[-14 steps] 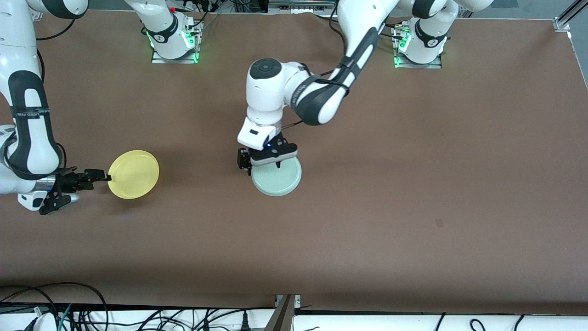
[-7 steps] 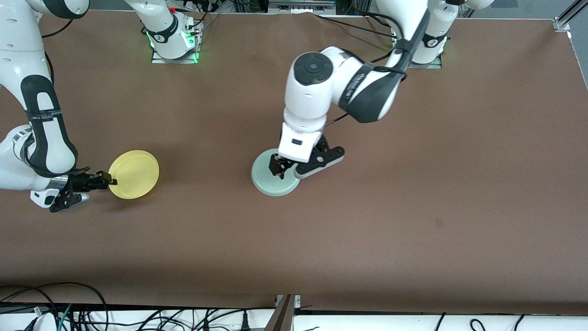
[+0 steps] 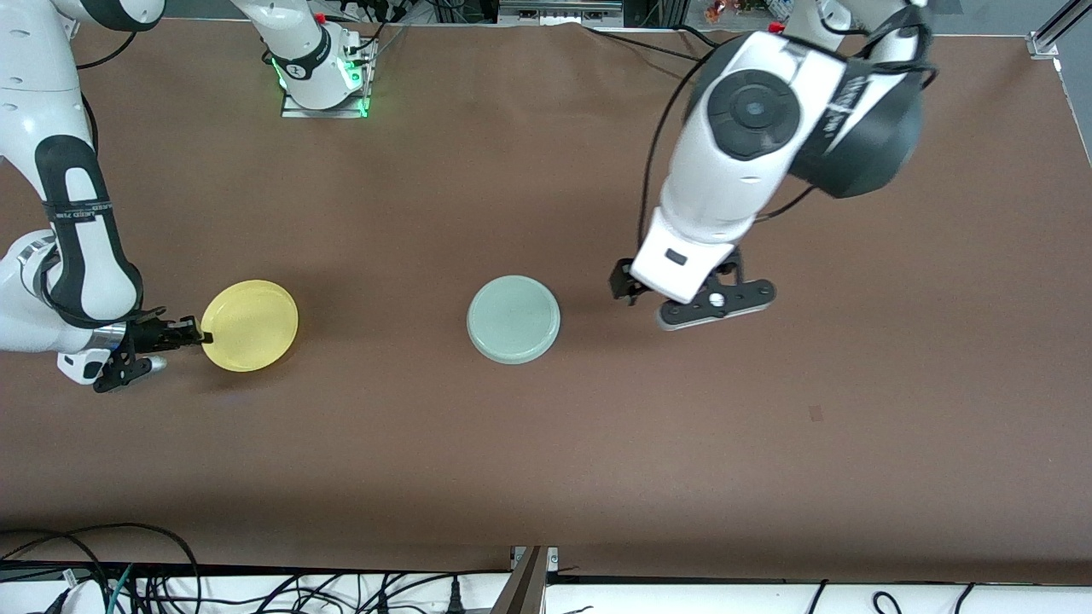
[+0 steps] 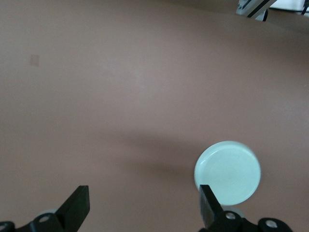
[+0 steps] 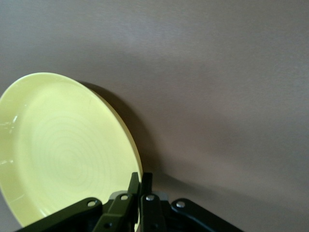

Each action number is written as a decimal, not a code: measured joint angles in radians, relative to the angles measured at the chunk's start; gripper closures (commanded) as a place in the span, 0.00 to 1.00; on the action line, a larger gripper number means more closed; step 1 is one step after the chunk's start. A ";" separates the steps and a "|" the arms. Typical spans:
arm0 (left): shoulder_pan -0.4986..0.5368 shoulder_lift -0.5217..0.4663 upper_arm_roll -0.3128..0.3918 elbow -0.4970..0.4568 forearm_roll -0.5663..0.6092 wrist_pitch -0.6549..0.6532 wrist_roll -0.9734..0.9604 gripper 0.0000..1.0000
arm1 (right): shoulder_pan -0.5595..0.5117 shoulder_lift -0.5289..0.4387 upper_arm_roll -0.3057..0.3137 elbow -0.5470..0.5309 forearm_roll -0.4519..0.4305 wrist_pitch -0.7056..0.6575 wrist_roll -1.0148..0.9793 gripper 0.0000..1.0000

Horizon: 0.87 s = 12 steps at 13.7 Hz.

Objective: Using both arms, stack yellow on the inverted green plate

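the yellow plate sits on the brown table toward the right arm's end, and the right claw is pressed together on its rim, pinching the edge that faces the right arm; in the right wrist view the thin rim runs straight between the 2 black fingers. about level with it, near the middle of the table, the green plate lies upside down and free, its flat base up. so the flip looks done and the step in hand is the pickup of the yellow plate. the next move calls for a lift without the plate swinging on that narrow edge grip, then a carry to the green plate and a centred set-down. both plates are round, shallow, smooth and glossy, probably plastic; the table covering is matte. the left claw hangs spread and empty over bare table toward the left arm's end, apart from the green plate.
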 measured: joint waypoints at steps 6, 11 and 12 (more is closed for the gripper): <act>0.111 -0.114 0.007 -0.001 0.001 -0.140 0.276 0.00 | 0.096 -0.153 0.006 -0.001 0.001 -0.248 0.269 1.00; 0.227 -0.189 0.008 -0.003 0.001 -0.269 0.482 0.00 | 0.267 -0.245 0.046 -0.083 0.006 -0.252 0.638 1.00; 0.247 -0.200 0.008 -0.004 0.001 -0.288 0.517 0.00 | 0.312 -0.261 0.065 -0.096 0.006 -0.219 0.724 1.00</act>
